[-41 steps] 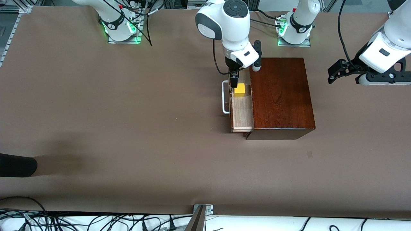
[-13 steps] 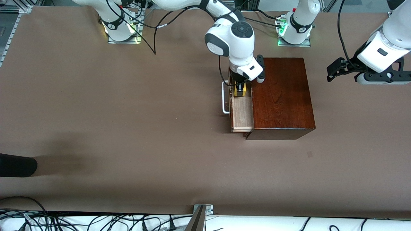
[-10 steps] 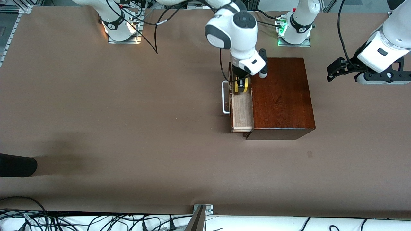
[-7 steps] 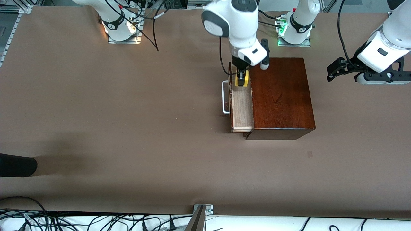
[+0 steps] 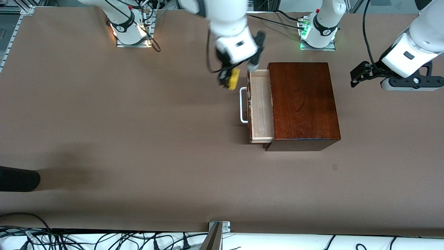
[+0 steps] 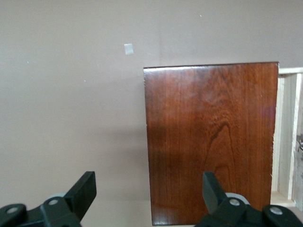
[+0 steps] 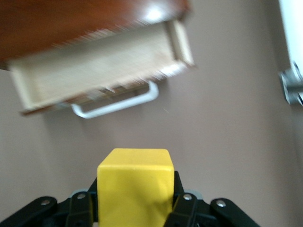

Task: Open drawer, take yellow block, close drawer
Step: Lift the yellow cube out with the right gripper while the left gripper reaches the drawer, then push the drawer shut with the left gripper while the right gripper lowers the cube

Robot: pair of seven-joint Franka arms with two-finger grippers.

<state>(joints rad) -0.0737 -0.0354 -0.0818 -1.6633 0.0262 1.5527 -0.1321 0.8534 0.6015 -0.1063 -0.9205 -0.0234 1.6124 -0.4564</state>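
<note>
The dark reddish-brown wooden box [image 5: 303, 104] has its drawer [image 5: 261, 106] pulled open toward the right arm's end, showing a pale, empty interior and a white bar handle [image 5: 243, 106]. My right gripper [image 5: 229, 80] is shut on the yellow block [image 5: 234, 78] and holds it in the air over the bare table just beside the drawer's handle end. In the right wrist view the yellow block [image 7: 135, 187] sits between the fingers, with the open drawer [image 7: 99, 71] past it. My left gripper [image 5: 359, 74] is open and empty, waiting in the air beside the box [image 6: 210, 142].
A dark rounded object [image 5: 17, 178] lies at the table edge at the right arm's end. The arm bases [image 5: 133, 29] stand at the table's top edge. A metal bracket [image 5: 216, 229] sits at the near edge.
My right gripper closed on the yellow block inside the drawer, lifted it out and swung it away from the drawer toward the right arm's end. The drawer is now empty. The left arm barely moved.
</note>
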